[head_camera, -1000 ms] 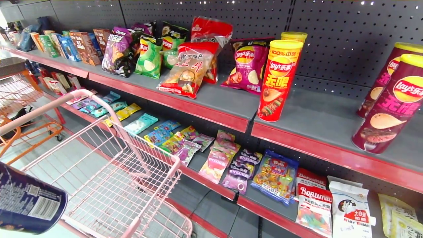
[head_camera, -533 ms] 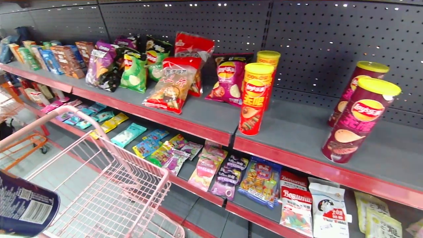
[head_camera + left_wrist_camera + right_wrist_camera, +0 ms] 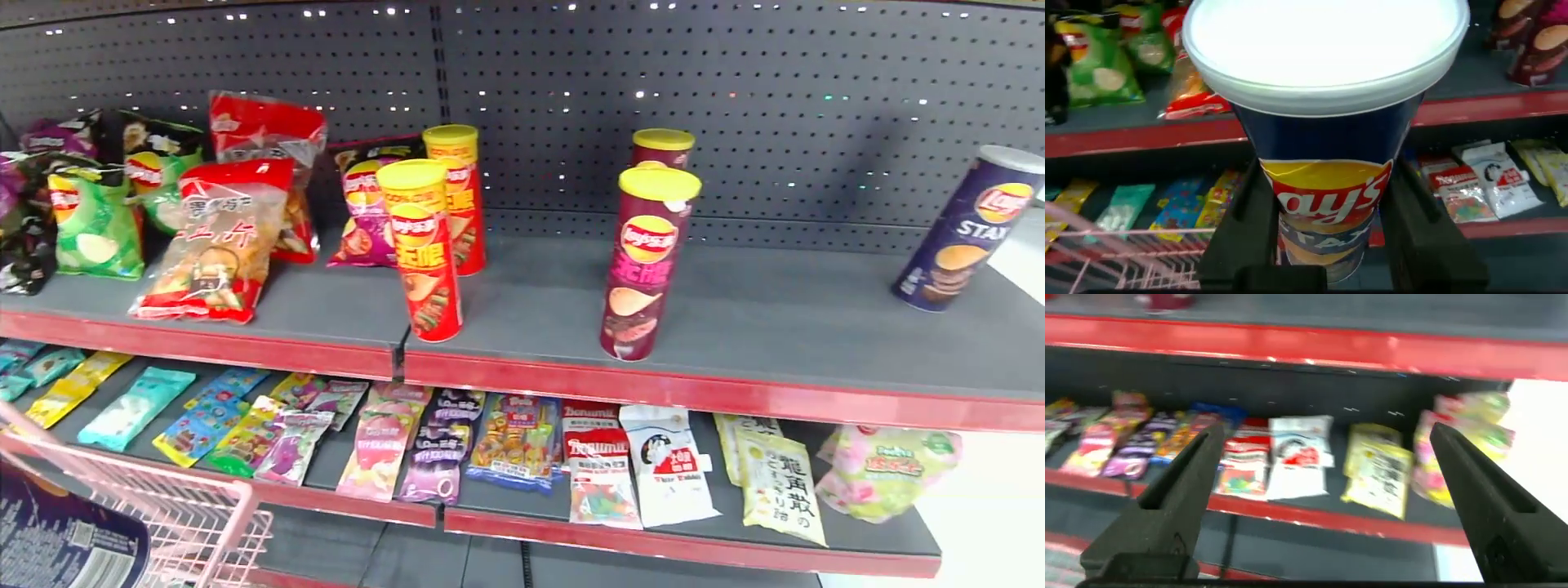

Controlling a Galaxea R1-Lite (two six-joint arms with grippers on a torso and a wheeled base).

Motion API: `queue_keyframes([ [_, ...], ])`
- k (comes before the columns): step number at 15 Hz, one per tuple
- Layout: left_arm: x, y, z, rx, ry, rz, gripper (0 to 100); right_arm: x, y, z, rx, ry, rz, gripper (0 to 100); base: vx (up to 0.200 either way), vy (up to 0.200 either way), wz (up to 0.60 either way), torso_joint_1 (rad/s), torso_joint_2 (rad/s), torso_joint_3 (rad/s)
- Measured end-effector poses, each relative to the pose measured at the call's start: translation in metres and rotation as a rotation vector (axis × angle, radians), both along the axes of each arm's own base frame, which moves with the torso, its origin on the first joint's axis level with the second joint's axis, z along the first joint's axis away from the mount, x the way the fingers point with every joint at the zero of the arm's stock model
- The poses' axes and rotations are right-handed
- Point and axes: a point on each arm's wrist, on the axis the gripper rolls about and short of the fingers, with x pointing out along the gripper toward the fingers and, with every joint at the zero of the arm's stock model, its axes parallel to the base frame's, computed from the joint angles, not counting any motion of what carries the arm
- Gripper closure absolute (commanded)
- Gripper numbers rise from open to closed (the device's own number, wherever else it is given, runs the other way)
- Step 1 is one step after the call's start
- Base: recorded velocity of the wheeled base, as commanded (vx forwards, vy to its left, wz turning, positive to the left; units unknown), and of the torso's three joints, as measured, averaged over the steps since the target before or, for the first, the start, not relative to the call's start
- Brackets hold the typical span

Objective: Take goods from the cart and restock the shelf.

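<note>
My left gripper (image 3: 1327,249) is shut on a dark blue chip can (image 3: 1327,163) with a white lid, its black fingers (image 3: 1237,237) pressing both sides. In the head view the same can (image 3: 65,539) lies tilted at the lower left, over the pink wire cart (image 3: 204,523). The grey upper shelf (image 3: 775,335) with a red front lip carries two red cans (image 3: 424,245), two maroon cans (image 3: 645,261) and one dark blue can (image 3: 963,229) at the far right. My right gripper (image 3: 1327,506) stands open with nothing in it, facing the lower shelf (image 3: 1315,518).
Chip bags (image 3: 204,245) crowd the upper shelf's left part. Bare grey shelf lies between the maroon cans and the blue can. Candy and snack packets (image 3: 506,441) lie flat along the lower shelf. A dark pegboard wall (image 3: 735,98) backs the shelves.
The head camera has swung to the right, so the shelf slid left in the picture and the blue can at the far right came into view. The held can stays at the lower left.
</note>
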Motion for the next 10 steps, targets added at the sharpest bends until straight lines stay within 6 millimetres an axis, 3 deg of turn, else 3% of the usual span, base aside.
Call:
queue_keyframes([
  [6,0.0013,-0.0001,-0.0012,0.101,0.000,-0.001,100,0.0000,0.0000,0.0000,-0.001,0.000,-0.001,0,0.000,0.000,0.00,0.000,0.00,0.000],
  [10,0.0022,-0.0002,-0.0006,0.103,0.001,0.003,100,0.0000,0.0000,0.0000,-0.002,0.000,0.000,0,0.200,0.000,0.00,-0.002,0.00,0.002],
])
